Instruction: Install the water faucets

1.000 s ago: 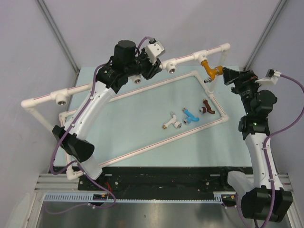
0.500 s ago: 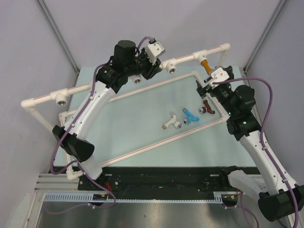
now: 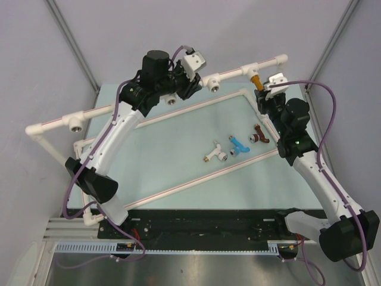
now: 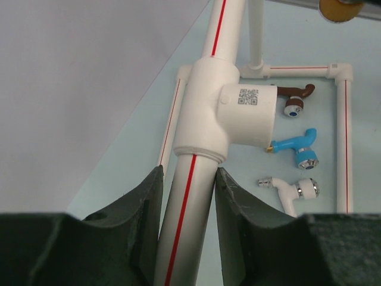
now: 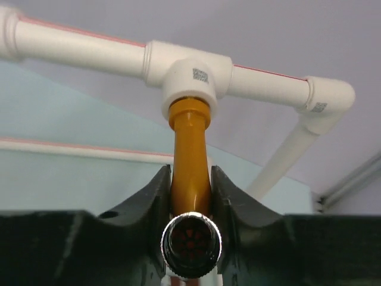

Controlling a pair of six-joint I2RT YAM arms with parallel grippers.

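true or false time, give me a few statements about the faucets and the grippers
1. The orange faucet sits in a T-socket. True.
2. The right gripper holds a blue faucet. False: it is shut on the orange faucet; the blue faucet lies on the table.
3. The left gripper clamps the pipe. True.
4. Two faucets lie loose. False: three do, the blue one, the white faucet and the brown faucet.

The top camera looks steeply down from high behind the near edge over the whole pale green surface (image 3: 178, 161). The left wrist camera, close along the white plastic pipe frame (image 4: 190, 179), shares the blue plastic faucet (image 4: 292, 145) with it. The right wrist camera, close up on the orange plastic faucet (image 5: 190, 167), shares that.
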